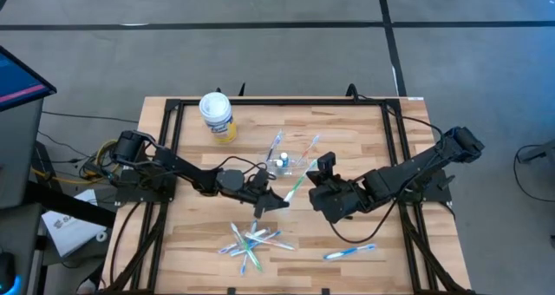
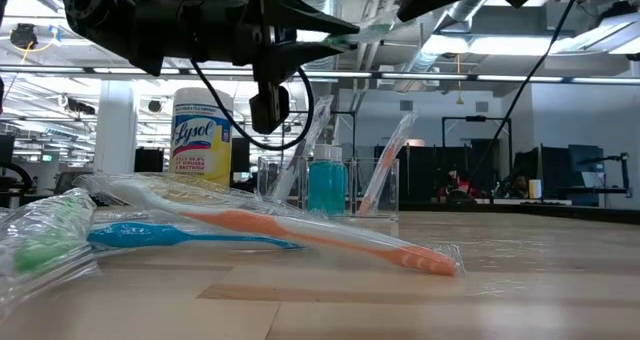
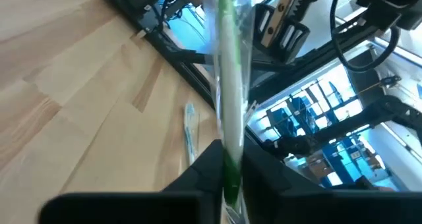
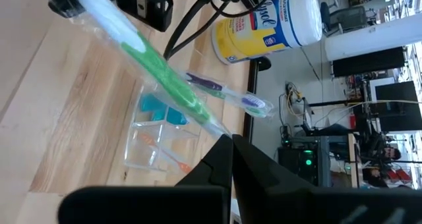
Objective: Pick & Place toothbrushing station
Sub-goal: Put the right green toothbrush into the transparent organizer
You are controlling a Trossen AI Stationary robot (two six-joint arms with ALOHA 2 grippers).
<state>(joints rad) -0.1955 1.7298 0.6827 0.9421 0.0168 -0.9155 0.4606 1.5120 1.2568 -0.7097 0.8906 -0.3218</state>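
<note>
Progress looks partial: the clear cup [image 1: 284,162] already holds a few brushes, a wrapped green toothbrush [image 1: 295,187] hangs above the counter [image 1: 347,139] clenched at either end by left tool [image 1: 270,201] and right tool [image 1: 319,187], with a pile of toothbrushes [image 1: 253,239] left.

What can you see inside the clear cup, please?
The clear cup holds two teal bottles and two wrapped toothbrushes leaning out; the cup's floor is hidden behind a nearer brush.
</note>
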